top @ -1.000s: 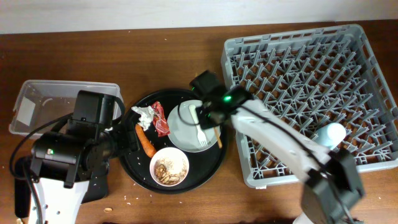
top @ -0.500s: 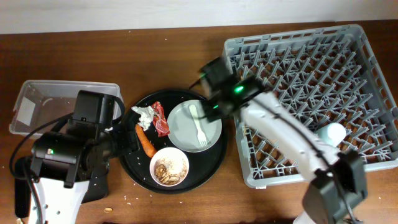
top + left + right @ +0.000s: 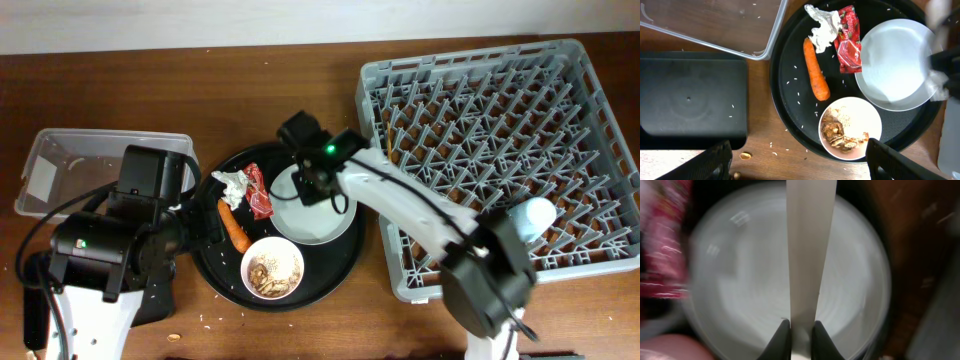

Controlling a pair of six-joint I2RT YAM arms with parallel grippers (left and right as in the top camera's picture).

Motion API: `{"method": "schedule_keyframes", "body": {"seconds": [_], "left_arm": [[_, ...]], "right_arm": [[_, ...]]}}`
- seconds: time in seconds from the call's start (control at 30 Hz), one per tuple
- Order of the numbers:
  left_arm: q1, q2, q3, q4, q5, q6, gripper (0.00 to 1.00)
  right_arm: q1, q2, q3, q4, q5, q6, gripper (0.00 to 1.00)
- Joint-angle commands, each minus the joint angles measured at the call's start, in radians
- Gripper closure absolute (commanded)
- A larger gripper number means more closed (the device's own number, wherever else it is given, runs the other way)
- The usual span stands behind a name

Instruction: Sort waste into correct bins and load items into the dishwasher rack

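My right gripper (image 3: 318, 186) hangs over the pale round plate (image 3: 318, 222) and is shut on the white fork's handle (image 3: 810, 245), as the right wrist view (image 3: 801, 327) shows. The plate is otherwise bare (image 3: 895, 65). To its left on the round black tray lie the paper ball (image 3: 821, 25), red wrapper (image 3: 849, 37) and carrot (image 3: 816, 70). The white bowl (image 3: 850, 127) holds brownish scraps. My left gripper (image 3: 800, 167) is open and empty above the tray's left edge. The clear tub (image 3: 60, 160) and the black rectangular tray (image 3: 690, 100) sit at left. The grey rack (image 3: 500, 150) is at right.
A pale cup (image 3: 530, 217) stands in the rack's right side. The round black tray (image 3: 215, 262) sits between the bins and the rack. Crumbs and rice grains lie on the table by the tray (image 3: 747, 156). The left arm hides most of the rectangular tray from overhead.
My right gripper moved left from the rack's edge to over the plate. The fork no longer lies on the plate and is between its fingers. The left arm stayed still.
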Motion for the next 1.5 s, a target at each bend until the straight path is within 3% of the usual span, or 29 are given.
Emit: {"method": "schedule_keyframes", "body": {"seconds": [0.0,0.07,0.17,0.23,0.3,0.33,0.4,0.6,0.7,0.83,0.9,0.93,1.03,1.1,1.3,1.4,1.47], "left_arm": [[0.005,0.002,-0.002,0.0,-0.006,0.009,0.15],[0.005,0.002,-0.002,-0.002,-0.006,0.009,0.15],[0.005,0.002,-0.002,0.018,-0.006,0.009,0.14],[0.005,0.002,-0.002,0.016,0.006,0.009,0.13],[0.004,0.002,-0.002,0.019,0.016,0.009,0.13],[0.005,0.002,-0.002,0.021,0.015,0.009,0.08],[0.004,0.002,-0.002,0.021,0.016,0.009,0.08],[0.003,0.002,-0.002,0.025,0.019,0.009,0.08],[0.003,0.002,-0.002,0.025,0.019,0.009,0.08],[0.003,0.002,-0.002,0.025,0.019,0.009,0.08],[0.003,0.002,-0.002,0.025,0.019,0.009,0.08],[0.003,0.002,-0.002,0.026,0.019,0.009,0.08],[0.003,0.002,-0.002,0.026,0.019,0.009,0.08],[0.003,0.002,-0.002,0.026,0.019,0.009,0.08],[0.003,0.002,-0.002,0.026,0.019,0.009,0.08],[0.003,0.002,-0.002,0.025,0.019,0.009,0.08],[0.003,0.002,-0.002,0.024,0.019,0.009,0.08]], "right_arm": [[-0.091,-0.168,0.067,-0.063,0.056,-0.009,0.92],[-0.216,-0.228,0.067,-0.106,0.065,-0.009,0.92],[-0.327,-0.163,0.039,-0.164,0.025,-0.108,0.92],[-0.32,-0.12,0.008,-0.156,0.006,-0.111,0.89],[-0.26,-0.123,0.008,-0.117,-0.089,-0.178,0.73],[-0.214,-0.117,-0.004,-0.082,-0.077,-0.172,0.72],[-0.184,-0.064,-0.015,-0.003,-0.051,-0.163,0.72],[-0.357,0.094,-0.015,0.068,-0.094,-0.186,0.72],[-0.328,0.096,-0.015,0.146,-0.127,-0.279,0.68],[-0.34,0.148,-0.015,0.181,0.114,-0.281,0.68],[-0.434,0.151,-0.014,0.167,0.063,-0.216,0.68],[-0.47,0.142,-0.01,0.159,-0.079,-0.245,0.63],[-0.409,0.136,-0.008,0.16,-0.133,-0.337,0.56],[-0.325,0.151,-0.008,0.207,-0.057,-0.396,0.54],[-0.298,0.279,-0.008,0.252,-0.055,-0.395,0.55],[-0.299,0.28,-0.006,0.211,-0.051,-0.347,0.85],[-0.304,0.252,0.013,0.198,-0.051,-0.3,0.87]]}}
